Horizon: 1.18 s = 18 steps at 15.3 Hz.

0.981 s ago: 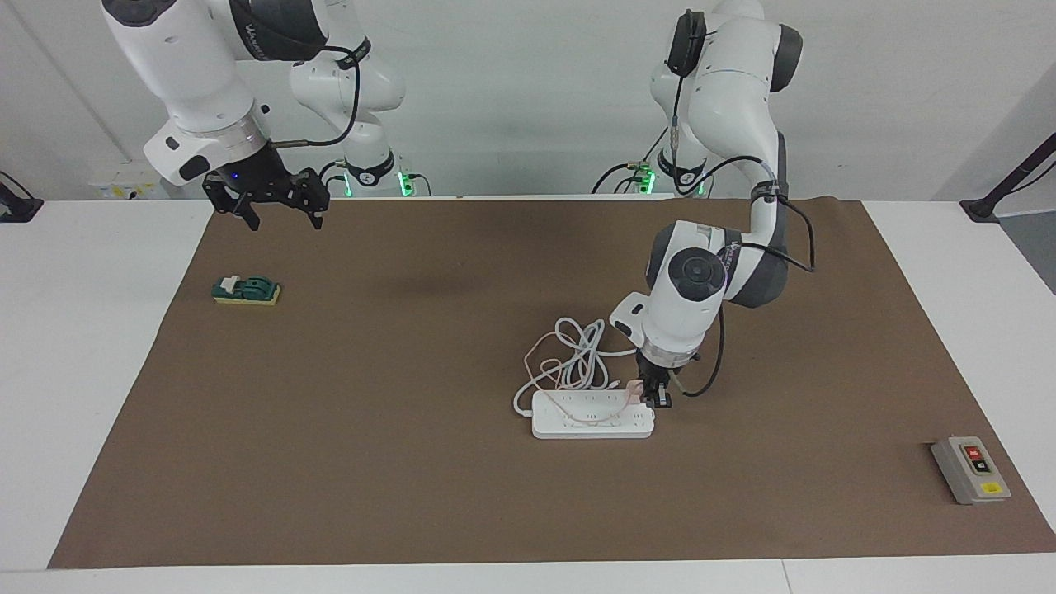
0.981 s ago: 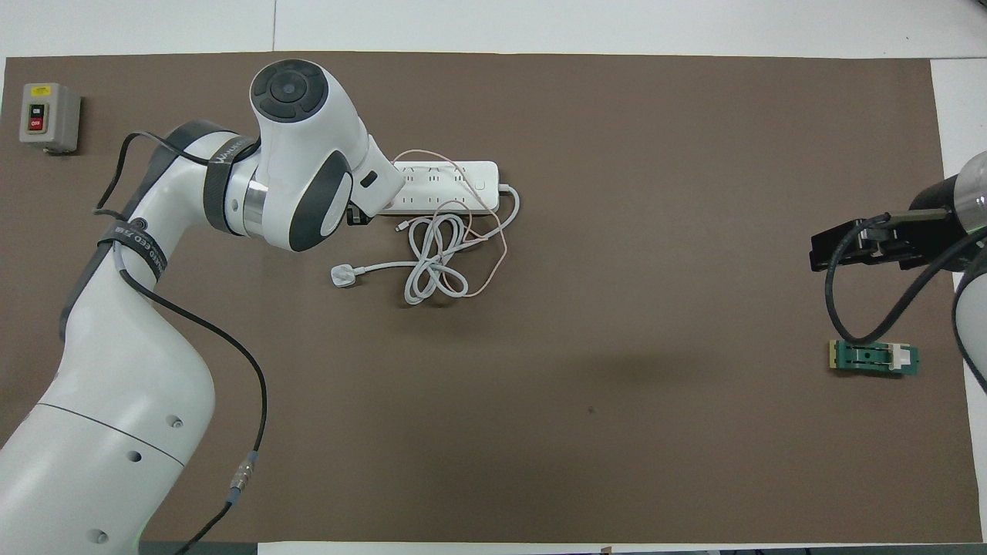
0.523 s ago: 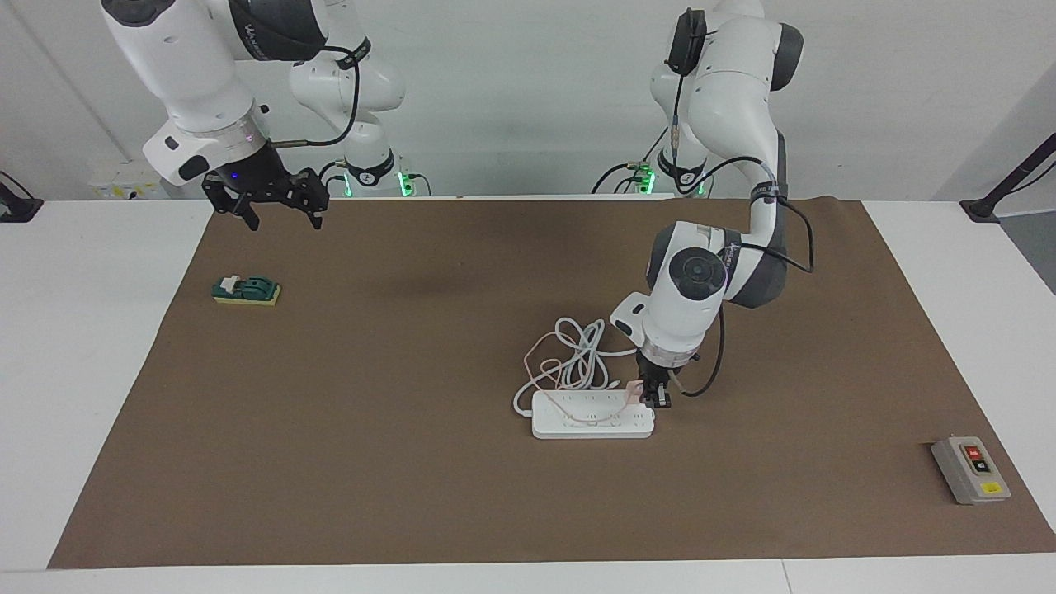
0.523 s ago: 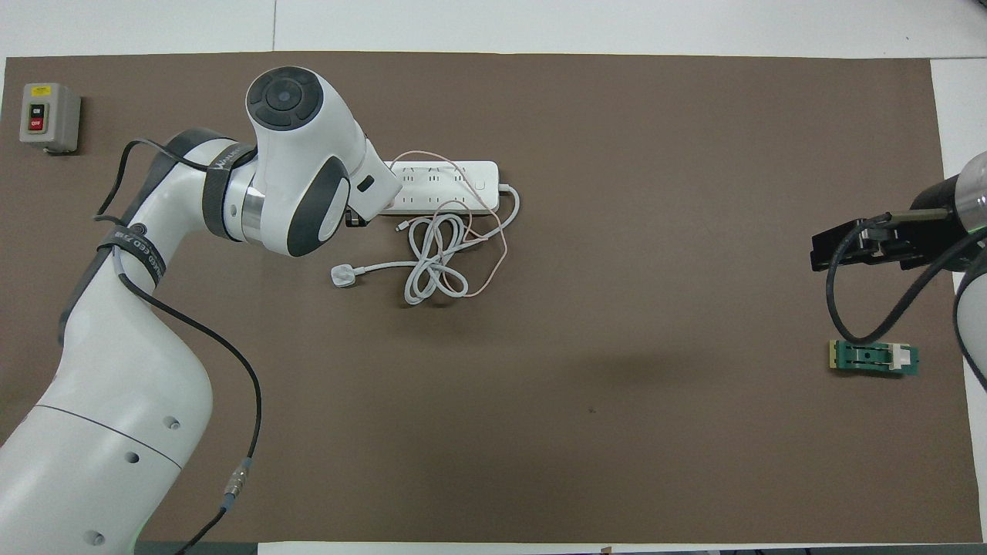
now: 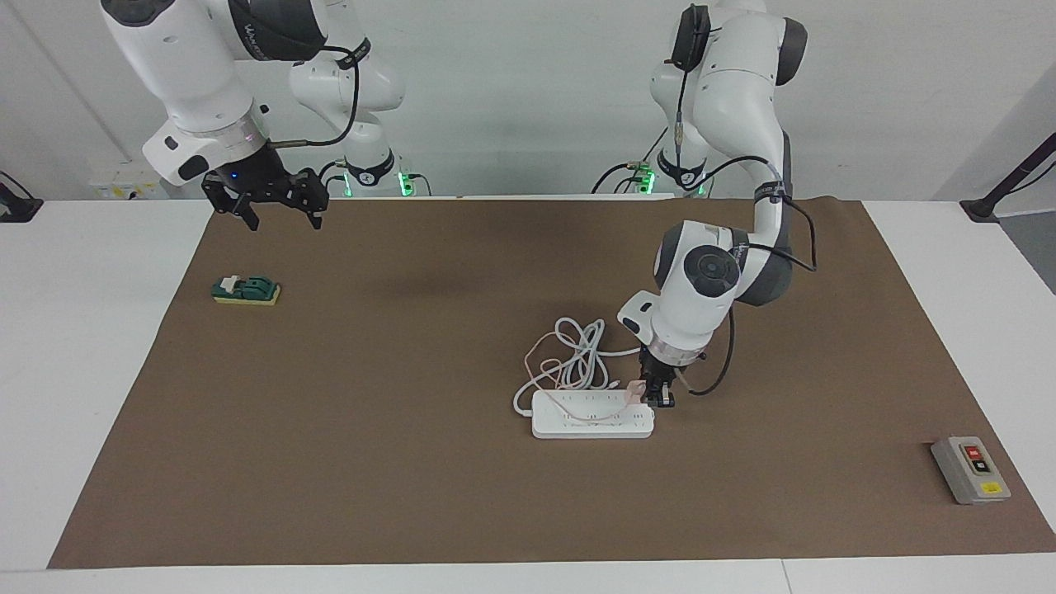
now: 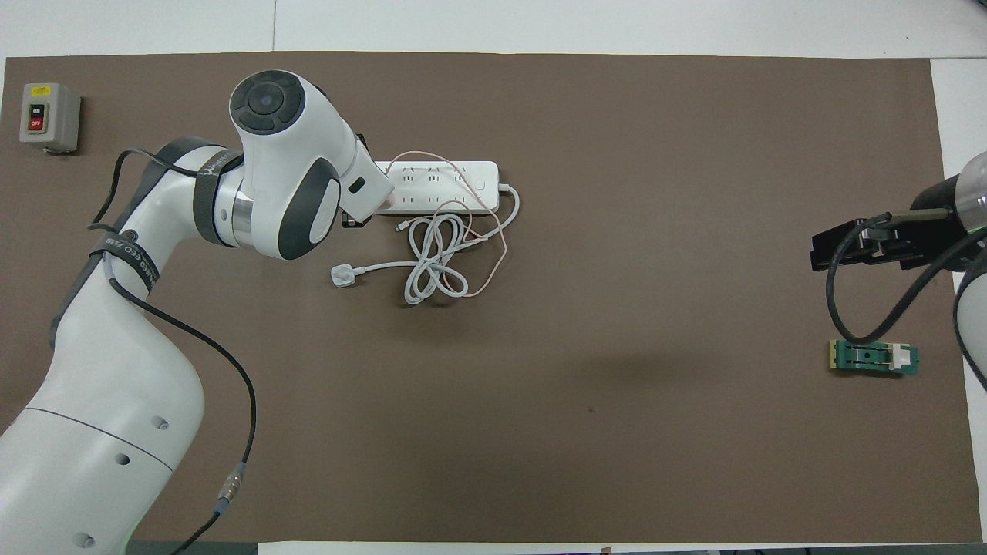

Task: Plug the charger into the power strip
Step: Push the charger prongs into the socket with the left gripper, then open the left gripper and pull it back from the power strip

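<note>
The white power strip (image 5: 577, 422) lies flat on the brown mat, and it also shows in the overhead view (image 6: 455, 187). My left gripper (image 5: 657, 396) points straight down at the strip's end toward the left arm's side. It is shut on the pale pink charger (image 5: 635, 385), which sits right at the strip's corner. The thin pink cable (image 5: 540, 355) loops over the strip and the coiled white cord (image 5: 582, 351). In the overhead view my left wrist hides the gripper and most of the charger (image 6: 388, 202). My right gripper (image 5: 283, 216) is open and waits in the air over the right arm's end of the mat.
A white three-pin plug (image 6: 343, 275) on the thick cord lies nearer to the robots than the strip. A grey button box (image 5: 969, 469) sits at the left arm's end of the mat. A green-and-yellow block (image 5: 246, 290) lies under the right gripper's side.
The left arm's wrist and elbow have swung a little toward its own end of the table, while its gripper stays at the strip's end. The right arm has not moved.
</note>
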Each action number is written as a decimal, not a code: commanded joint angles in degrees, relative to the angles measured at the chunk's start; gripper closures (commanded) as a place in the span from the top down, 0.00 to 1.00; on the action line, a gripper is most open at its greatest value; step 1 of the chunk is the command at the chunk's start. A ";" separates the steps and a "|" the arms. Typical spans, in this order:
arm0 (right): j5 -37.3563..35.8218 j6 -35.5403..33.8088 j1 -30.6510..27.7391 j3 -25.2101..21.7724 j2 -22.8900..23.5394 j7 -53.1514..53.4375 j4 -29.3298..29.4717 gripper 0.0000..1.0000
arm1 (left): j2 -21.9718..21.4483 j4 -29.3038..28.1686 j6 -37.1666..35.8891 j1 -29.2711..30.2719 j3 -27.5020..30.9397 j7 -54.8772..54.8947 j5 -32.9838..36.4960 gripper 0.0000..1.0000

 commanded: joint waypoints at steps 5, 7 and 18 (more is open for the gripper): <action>0.59 0.90 -1.09 0.53 -1.14 -0.21 -1.33 1.00 | 2.46 -1.88 3.36 -0.90 0.55 0.51 -0.42 1.00; 0.59 0.90 -1.09 0.53 -1.23 -0.21 -1.33 1.00 | 2.46 -1.61 3.44 -0.90 0.55 0.60 -0.33 1.00; 0.59 0.90 -1.09 0.53 -1.23 -0.21 -1.33 1.00 | -7.89 -1.43 -5.85 2.79 0.64 -3.59 -1.99 1.00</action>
